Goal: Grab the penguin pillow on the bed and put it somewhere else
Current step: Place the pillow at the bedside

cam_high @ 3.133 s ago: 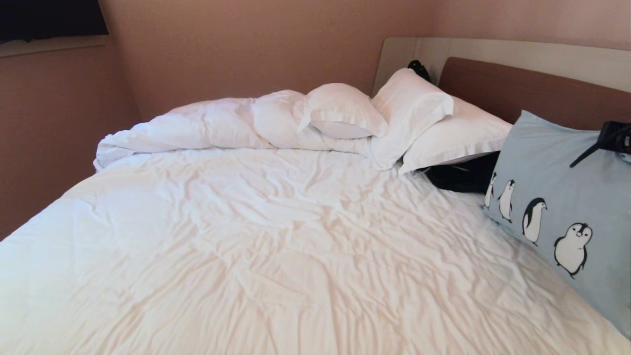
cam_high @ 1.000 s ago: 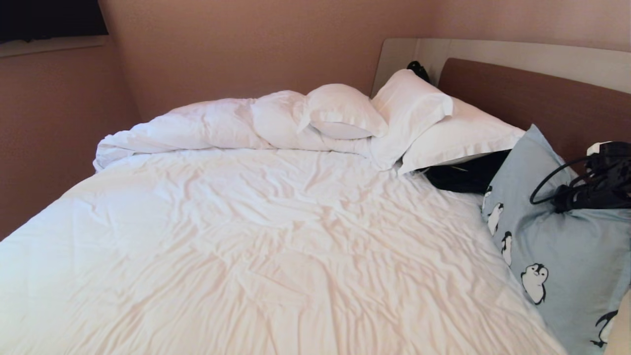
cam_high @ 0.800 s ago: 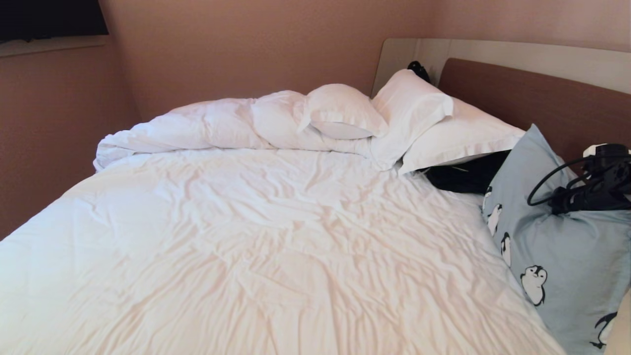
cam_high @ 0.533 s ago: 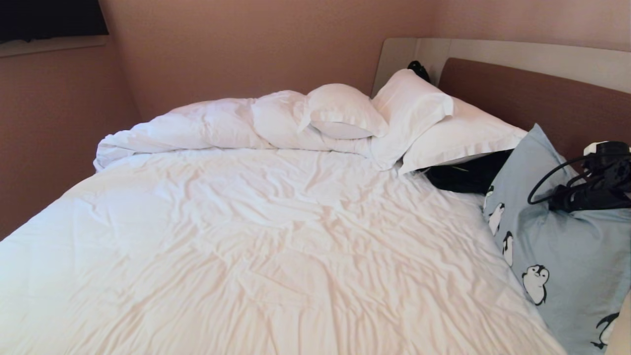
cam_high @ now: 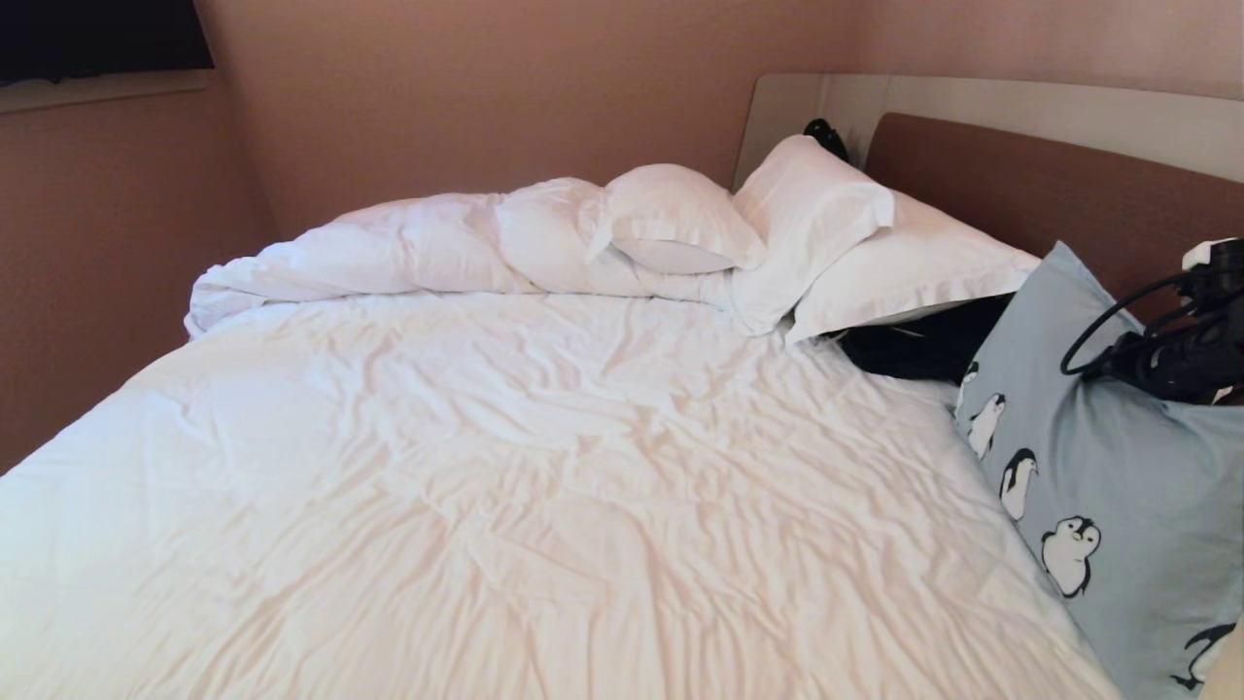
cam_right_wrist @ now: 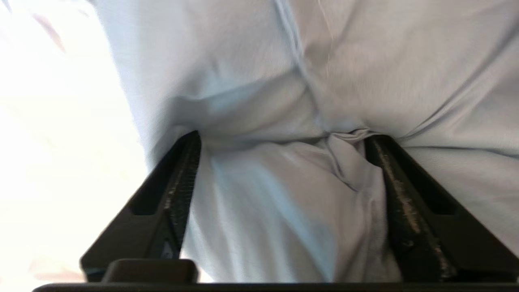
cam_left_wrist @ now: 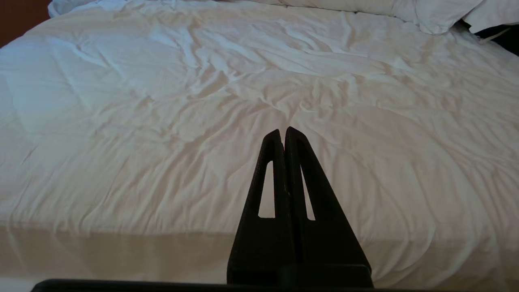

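Observation:
The penguin pillow (cam_high: 1098,457) is light blue with black-and-white penguins. It stands on edge at the right side of the bed (cam_high: 544,467), leaning toward the headboard. My right gripper (cam_high: 1132,367) is at the pillow's top edge. In the right wrist view it (cam_right_wrist: 279,138) is open, jaws spread wide, with a loose bulge of the pillow's blue fabric (cam_right_wrist: 284,81) between them. My left gripper (cam_left_wrist: 283,132) is shut and empty, hovering over the white sheet (cam_left_wrist: 162,101) near the bed's front edge.
White pillows (cam_high: 826,224) and a bunched duvet (cam_high: 408,248) lie along the far side. A black clothing bundle (cam_high: 918,350) sits between the white pillows and the penguin pillow. The brown headboard (cam_high: 1020,185) stands behind; walls close in at the left and back.
The pillow came down from hanging onto the bed's right side. Over the last second my right gripper opened and rose a little, and the pillow's top barely moved.

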